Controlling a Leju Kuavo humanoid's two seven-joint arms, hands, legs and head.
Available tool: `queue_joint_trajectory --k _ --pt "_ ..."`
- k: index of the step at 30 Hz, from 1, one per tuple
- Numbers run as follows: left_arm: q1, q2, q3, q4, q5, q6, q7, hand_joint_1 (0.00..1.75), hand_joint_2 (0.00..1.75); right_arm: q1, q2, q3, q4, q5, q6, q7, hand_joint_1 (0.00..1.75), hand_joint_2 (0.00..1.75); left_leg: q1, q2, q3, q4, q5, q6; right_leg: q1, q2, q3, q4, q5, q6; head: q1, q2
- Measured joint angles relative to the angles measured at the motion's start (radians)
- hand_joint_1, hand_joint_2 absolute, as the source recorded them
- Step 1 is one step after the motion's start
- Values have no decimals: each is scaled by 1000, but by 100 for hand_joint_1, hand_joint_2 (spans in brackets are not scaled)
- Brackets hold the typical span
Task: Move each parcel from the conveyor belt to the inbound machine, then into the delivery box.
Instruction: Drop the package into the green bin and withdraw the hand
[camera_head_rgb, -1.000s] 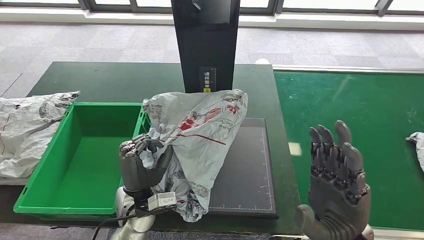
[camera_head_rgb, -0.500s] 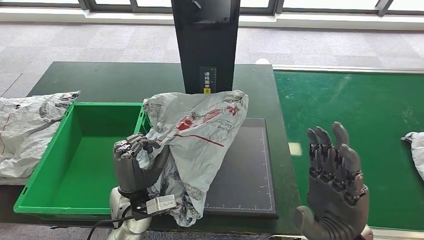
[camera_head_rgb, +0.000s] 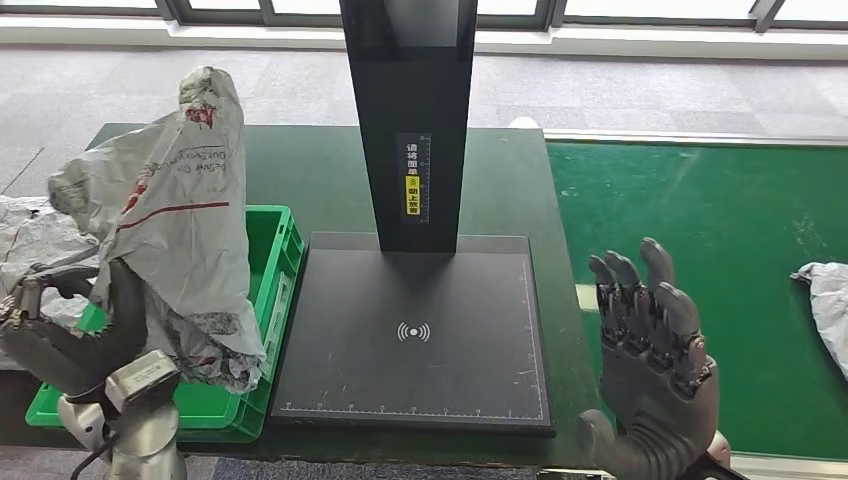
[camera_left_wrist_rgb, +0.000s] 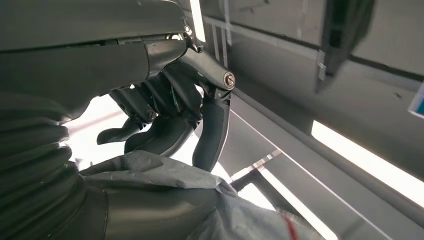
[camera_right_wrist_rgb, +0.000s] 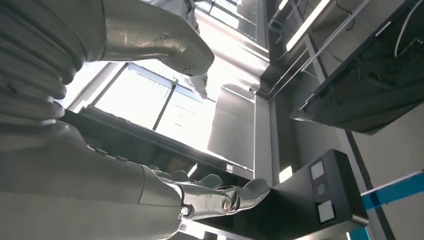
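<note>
The left robot hand (camera_head_rgb: 60, 340) gripped the grey parcel (camera_head_rgb: 170, 220), which hung raised above the green delivery box (camera_head_rgb: 268, 290), just left of the inbound machine (camera_head_rgb: 415, 340) on the counter (camera_head_rgb: 300, 170). The right robot hand (camera_head_rgb: 655, 380) stood open, fingers apart, right of the machine, beside the conveyor belt (camera_head_rgb: 720, 240), where another parcel (camera_head_rgb: 825, 305) lay.
</note>
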Motion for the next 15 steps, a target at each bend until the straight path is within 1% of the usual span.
queue_joint_trajectory --k 2,5,9,15 --pt "-10 15 59 -1 35 0 0 175 175 -15 6 0 15 0 3 0 0 175 0 0 0 0 0 0 0 0 0 0 0 0 0 0" --pt "-15 30 111 -1 45 0 0 175 175 -28 12 0 31 0 4 0 0 175 0 0 0 0 0 0 0 0 0 0 0 0 0 0" --pt "-17 42 142 -1 50 0 0 175 175 -34 17 0 43 0 5 0 0 175 0 0 0 0 0 0 0 0 0 0 0 0 0 0" --pt "-18 48 158 -1 51 0 0 175 175 -37 20 0 52 0 6 0 0 175 0 0 0 0 0 0 0 0 0 0 0 0 0 0"
